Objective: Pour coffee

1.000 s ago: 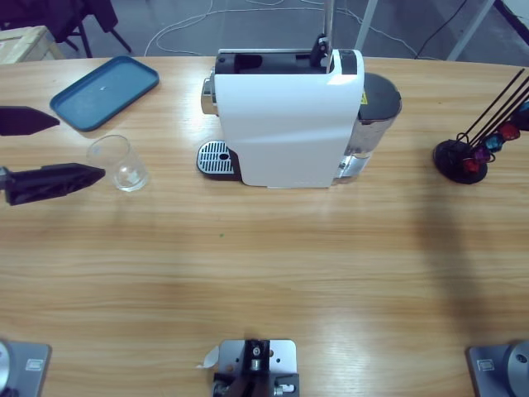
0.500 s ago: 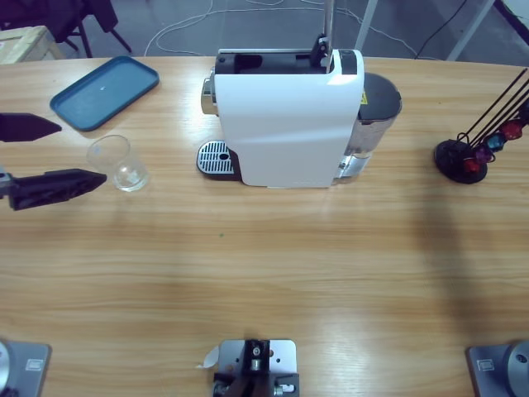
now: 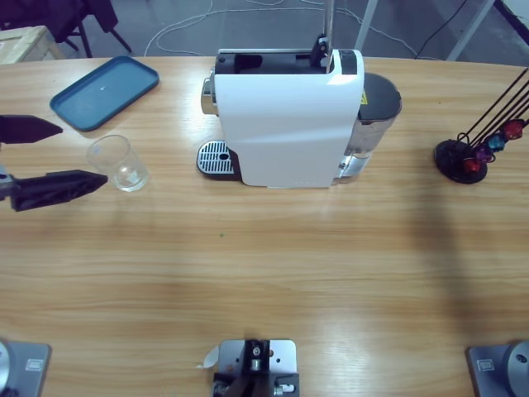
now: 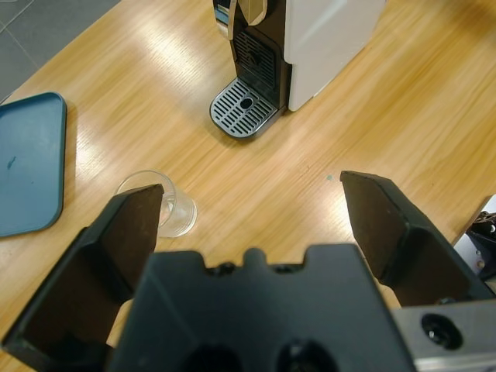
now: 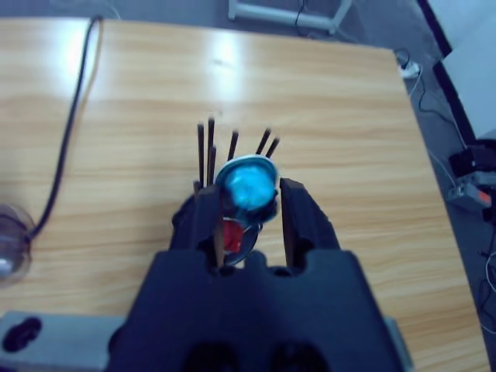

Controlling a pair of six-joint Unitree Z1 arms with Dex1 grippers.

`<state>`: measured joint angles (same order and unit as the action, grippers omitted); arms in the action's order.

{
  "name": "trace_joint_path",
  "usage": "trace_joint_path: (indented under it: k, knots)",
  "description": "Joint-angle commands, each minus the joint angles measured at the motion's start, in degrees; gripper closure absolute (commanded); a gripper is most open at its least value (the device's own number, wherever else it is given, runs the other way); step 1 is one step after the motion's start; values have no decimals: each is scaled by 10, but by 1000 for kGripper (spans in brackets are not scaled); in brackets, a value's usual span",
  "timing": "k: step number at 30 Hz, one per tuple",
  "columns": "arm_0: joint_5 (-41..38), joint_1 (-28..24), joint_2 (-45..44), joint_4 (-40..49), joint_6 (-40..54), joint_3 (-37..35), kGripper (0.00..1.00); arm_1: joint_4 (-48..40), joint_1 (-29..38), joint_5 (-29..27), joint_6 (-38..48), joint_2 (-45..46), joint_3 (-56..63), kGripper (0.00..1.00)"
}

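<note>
High view: the left gripper, jaws spread wide, has crept closer to the glass at the coffee machine's nine o'clock, suggesting a pickup, while the right gripper clamps a blue capsule.

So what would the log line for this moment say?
left gripper: open, near glass | right gripper: closed around blue capsule at rack | coffee machine: untouched

Glass between tray and machine
</note>
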<state>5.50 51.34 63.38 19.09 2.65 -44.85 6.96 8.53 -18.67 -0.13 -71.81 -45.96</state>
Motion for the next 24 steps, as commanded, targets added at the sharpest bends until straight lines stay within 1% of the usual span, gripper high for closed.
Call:
trace_joint_path:
  k: [1, 4, 6, 9, 12, 13, 14, 15, 16, 17, 18, 19, 22, 24]
  knots:
    - [7, -4, 8, -6, -9, 23, 0, 31, 28, 1, 2, 58, -23, 777]
    - [7, -4, 7, -6, -9, 24, 0, 55, 67, 30, -17, 83, -38, 777]
    - [7, -4, 7, -7, -9, 24, 0, 80, 102, 36, -37, 97, -37, 777]
    - [7, -4, 8, -7, -9, 24, 0, 99, 105, 28, -33, 119, -32, 777]
    - [7, -4, 8, -9, -8, 23, 0, 102, 103, 20, -18, 128, 6, 782]
    - [7, -4, 9, -10, -8, 23, 0, 98, 97, 23, -4, 129, 23, 820]
    - [6, -4, 9, -10, -9, 24, 0, 94, 95, 24, 6, 127, 37, 934]
    - [5, -4, 10, -10, -9, 24, 0, 92, 91, 24, 21, 121, 50, 975]
    - [4, -4, 10, -10, -9, 24, 0, 105, 78, 21, 54, 108, 58, 903]
    - [4, -4, 9, -10, -9, 23, 0, 123, 68, 19, 81, 100, 58, 578]
    - [5, -4, 9, -10, -9, 23, 0, 144, 62, 15, 98, 92, 51, 310]
    - [5, -4, 8, -10, -9, 23, 0, 159, 60, 12, 105, 88, 43, 191]
    - [4, -4, 10, -10, -9, 25, 0, 169, 57, 13, 111, 74, 20, 97]
    - [4, -4, 13, -10, -9, 24, 0, 144, 40, 13, 118, 52, 19, 83]
